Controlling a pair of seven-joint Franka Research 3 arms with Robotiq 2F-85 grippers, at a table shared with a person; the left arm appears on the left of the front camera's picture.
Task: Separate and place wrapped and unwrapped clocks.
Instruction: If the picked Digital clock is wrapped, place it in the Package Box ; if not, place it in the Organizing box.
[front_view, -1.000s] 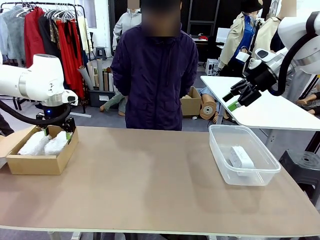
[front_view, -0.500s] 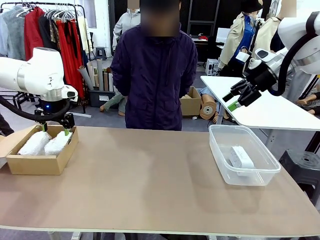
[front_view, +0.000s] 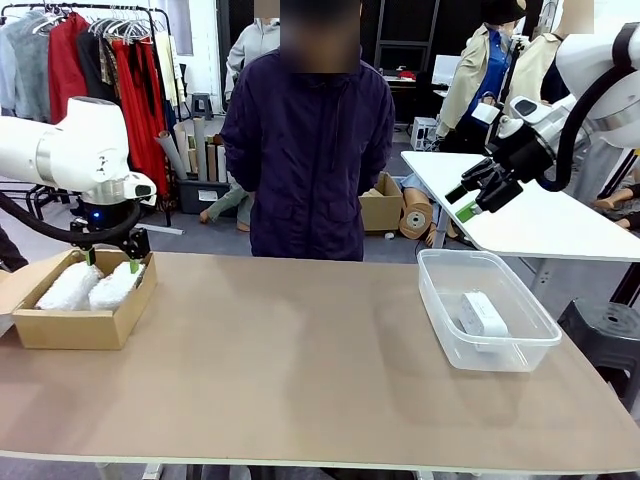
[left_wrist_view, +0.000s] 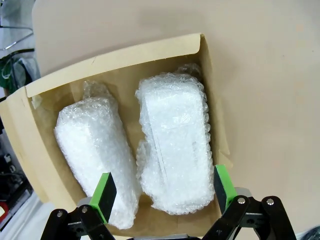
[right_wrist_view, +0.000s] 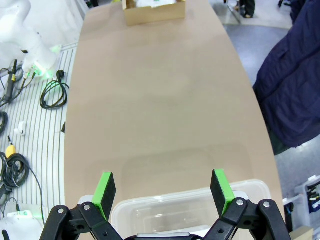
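Change: over the last second my left pincer (front_view: 109, 262) has barely moved; it is still at the rim of the cardboard box (front_view: 70, 328), by the bundles, empty.
Left pincer state: jaws wide apart, nothing between the green pads (left_wrist_view: 106, 189).
Right pincer state: my right pincer (front_view: 478, 195) has not moved; it hangs high above the plastic tub (front_view: 487, 350), jaws wide, holding nothing.
Wrapped clocks: the two bubble-wrap bundles, one (left_wrist_view: 97, 152) and the other (left_wrist_view: 175, 160), lie side by side in the box, touching or nearly so.
Unwrapped clock: the bare white clock (front_view: 482, 314) lies inside the tub at my right.
Meaning for task: I judge the sorting done, wrapped in the box, bare one in the tub; only retreat looks left.
Edges: the box sits near the surface's (front_view: 300, 370) left edge, the tub near its right edge; box walls stand close beside the bundles.
Open room: the whole middle of the surface is bare; a person (front_view: 308, 150) stands just past the far edge, so I'd keep my retreat low and on my side.
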